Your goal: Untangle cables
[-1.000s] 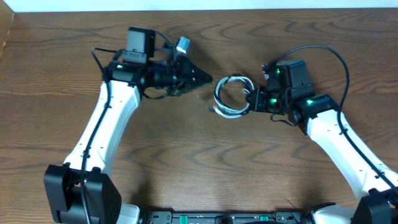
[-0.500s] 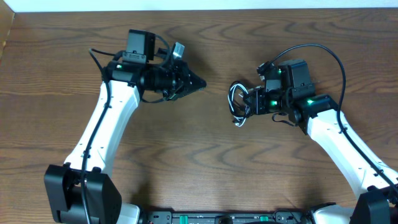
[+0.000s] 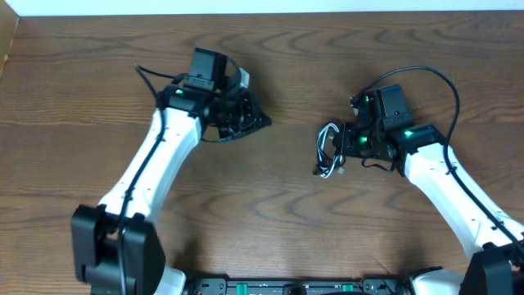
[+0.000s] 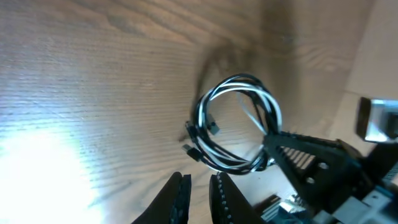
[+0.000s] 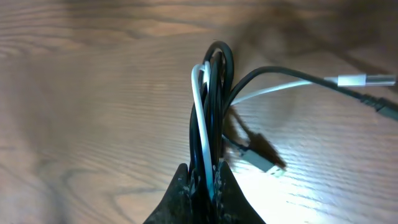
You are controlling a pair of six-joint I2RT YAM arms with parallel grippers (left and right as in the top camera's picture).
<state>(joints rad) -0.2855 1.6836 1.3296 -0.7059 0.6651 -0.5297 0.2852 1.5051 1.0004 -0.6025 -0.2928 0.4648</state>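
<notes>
from overhead, you see a brown wood-grain desk [image 3: 270, 213] with a pale wall strip [image 3: 262, 6] along its far edge. there are two arms and two cables. the right claw [image 3: 342, 143] grips the coiled cables [image 3: 329, 152] right of the desk's middle. the left claw [image 3: 264, 122] sits well apart to their left.

in the left wrist view, your left claw's fingers [image 4: 179, 191] stand almost together, holding nothing. the coil stands on edge over the wood, pinched at its lower right by the right claw.

in the right wrist view, you count one white cable [image 5: 200, 118] and one black cable [image 5: 222, 68], both clamped in the right claw. a white plug [image 5: 359, 79] and a black plug [image 5: 264, 160] trail loose to the right.
</notes>
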